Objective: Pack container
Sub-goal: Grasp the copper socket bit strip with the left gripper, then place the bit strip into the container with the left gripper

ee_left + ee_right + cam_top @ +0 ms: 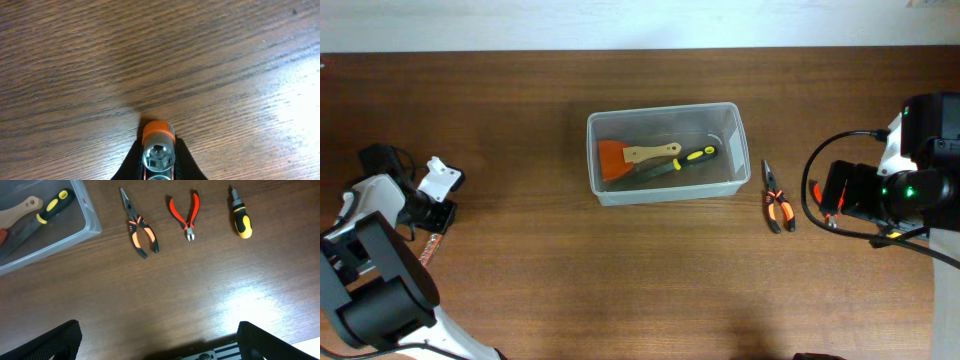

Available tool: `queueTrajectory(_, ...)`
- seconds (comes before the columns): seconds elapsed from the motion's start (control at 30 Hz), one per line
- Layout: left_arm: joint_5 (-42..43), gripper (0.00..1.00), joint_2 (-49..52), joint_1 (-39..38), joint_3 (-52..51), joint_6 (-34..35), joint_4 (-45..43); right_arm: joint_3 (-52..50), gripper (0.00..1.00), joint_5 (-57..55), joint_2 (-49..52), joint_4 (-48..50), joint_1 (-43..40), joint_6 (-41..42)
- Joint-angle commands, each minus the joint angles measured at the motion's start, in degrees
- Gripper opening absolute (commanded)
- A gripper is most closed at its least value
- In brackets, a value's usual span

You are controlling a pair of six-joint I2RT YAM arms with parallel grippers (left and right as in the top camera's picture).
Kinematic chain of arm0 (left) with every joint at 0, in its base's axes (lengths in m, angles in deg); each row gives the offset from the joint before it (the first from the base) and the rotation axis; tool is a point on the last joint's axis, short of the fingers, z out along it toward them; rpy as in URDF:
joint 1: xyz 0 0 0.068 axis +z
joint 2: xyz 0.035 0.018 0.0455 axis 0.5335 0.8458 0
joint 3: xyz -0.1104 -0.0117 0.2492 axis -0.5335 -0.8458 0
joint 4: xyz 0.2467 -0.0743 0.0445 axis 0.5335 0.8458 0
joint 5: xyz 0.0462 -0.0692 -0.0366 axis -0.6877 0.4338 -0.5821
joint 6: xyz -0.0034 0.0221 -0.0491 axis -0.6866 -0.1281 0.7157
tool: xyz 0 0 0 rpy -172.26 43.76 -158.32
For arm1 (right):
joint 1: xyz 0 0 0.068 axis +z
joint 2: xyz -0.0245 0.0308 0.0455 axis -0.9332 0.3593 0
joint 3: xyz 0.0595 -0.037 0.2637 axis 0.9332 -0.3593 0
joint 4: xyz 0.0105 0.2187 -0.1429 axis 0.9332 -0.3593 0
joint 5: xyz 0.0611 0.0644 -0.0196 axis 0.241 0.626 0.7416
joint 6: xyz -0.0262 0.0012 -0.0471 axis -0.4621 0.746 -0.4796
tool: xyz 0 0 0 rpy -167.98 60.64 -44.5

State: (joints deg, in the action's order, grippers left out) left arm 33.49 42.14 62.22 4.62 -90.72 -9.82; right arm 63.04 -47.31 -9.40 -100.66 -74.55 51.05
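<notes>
The left gripper (159, 162) was clenched on an orange-banded socket tool (159, 140) at the left end of the table (620, 290); the right gripper (159, 340) hung wide open, empty. The lift should probably go straight up, grip firm, before swinging toward the container (660, 110), which sat mid-table, mouth up, its long axis running left to right, slightly skewed.

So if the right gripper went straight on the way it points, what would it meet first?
Most likely the bare brown wooden table; small red-handled cutters lie farther up that line, though depth is unclear.
</notes>
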Motion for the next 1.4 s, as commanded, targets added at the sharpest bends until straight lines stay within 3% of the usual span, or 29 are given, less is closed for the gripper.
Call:
queueTrajectory(0.0,0.00,0.02,0.66,-0.63,-1.29,3.65,-0.42,0.37,0.99,-0.72,-0.50,-0.04,-0.48,0.46)
queueTrajectory(0.23,0.00,0.02,-2.54,-7.80,4.81,8.63,3.85,0.37,0.99,-0.70,-0.50,-0.04,-0.48,0.48)
queueTrajectory(0.43,-0.04,0.02,-7.89,-20.65,18.71,8.61,14.86,0.37,0.99,-0.70,-0.50,-0.07,-0.48,0.46)
queueTrajectory(0.57,-0.42,0.02,-10.40,-30.05,27.39,8.37,16.76,0.37,0.99,-0.70,-0.50,-0.04,-0.48,0.46)
queueTrajectory(0.8,-0.26,0.02,-11.19,-47.32,34.03,-5.86,13.33,0.37,0.99,-0.70,-0.50,-0.04,-0.48,0.48)
queueTrajectory(0.97,0.22,0.04,-7.76,-56.39,34.03,-14.80,9.94,0.37,0.99,-0.26,-0.50,-0.26,-0.48,0.48)
queueTrajectory(1.07,0.26,0.10,-4.02,-59.45,34.03,-14.80,8.83,0.37,0.99,-0.28,-0.50,-0.92,-0.48,0.46)
queueTrajectory(1.37,0.00,0.09,8.87,-63.28,34.03,-11.76,9.18,0.37,0.99,-0.28,-0.50,-1.92,-0.48,0.46)
